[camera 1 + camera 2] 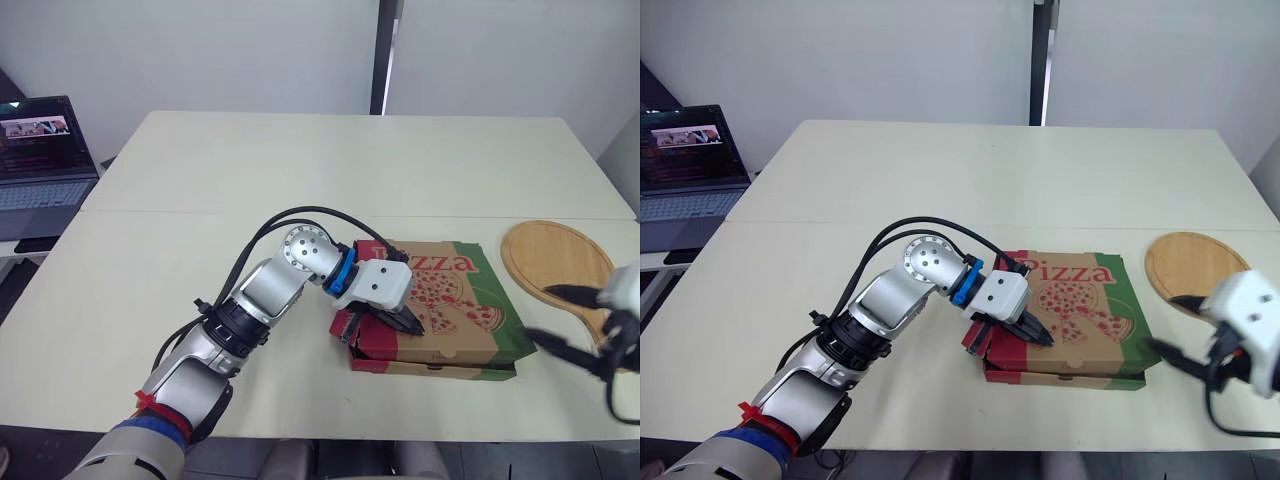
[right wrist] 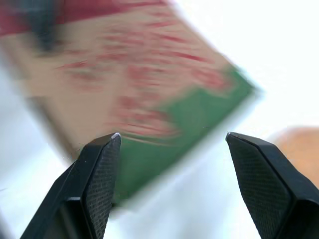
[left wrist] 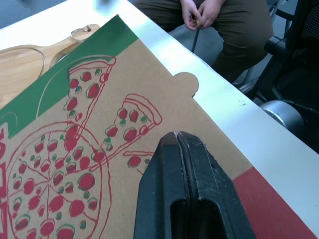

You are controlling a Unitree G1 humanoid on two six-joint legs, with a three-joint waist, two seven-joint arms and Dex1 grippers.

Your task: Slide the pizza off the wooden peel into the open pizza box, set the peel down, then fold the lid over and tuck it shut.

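The pizza box (image 1: 460, 310), lid folded down, lies near the front edge of the desk (image 1: 300, 170). The left gripper (image 3: 177, 135) sets its fingers, pressed together, on the lid's left end. To the box's right hovers the right gripper (image 2: 172, 134), fingers spread wide and empty. The wooden peel (image 1: 555, 255) lies flat beside the box.

- pizza box (image 1: 1080, 300): matt brown cardboard, printed red and green
- peel (image 1: 1190, 265): smooth pale wood
- bench (image 1: 940, 180): smooth, matt cream top
- right fingers (image 2: 102, 179): black, finely cross-hatched
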